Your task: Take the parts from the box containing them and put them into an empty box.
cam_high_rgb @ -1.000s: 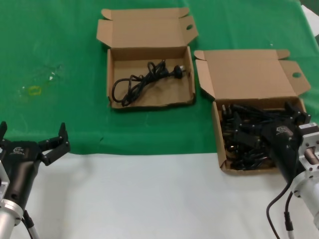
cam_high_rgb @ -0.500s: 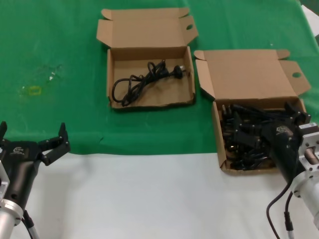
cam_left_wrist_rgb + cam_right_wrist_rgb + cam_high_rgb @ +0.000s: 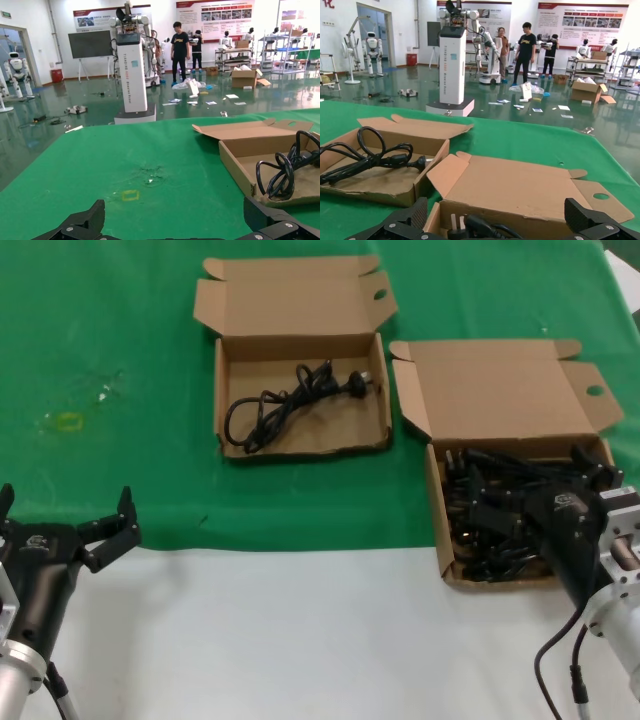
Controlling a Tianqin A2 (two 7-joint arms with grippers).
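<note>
You are hovering the right gripper [image 3: 585, 465] with spread jaws over the tangled parts [image 3: 495, 515] in the full box [image 3: 500, 390] at near right; I'd pinch one cord's loop, not the knot, and lift straight. The receiving box [image 3: 295, 305], far centre, is already holding one cord [image 3: 290, 400]. The full box's raised lid is blocking nothing. The left gripper [image 3: 65, 525] is waiting near left, jaws spread, above the bench [image 3: 300, 640].
</note>
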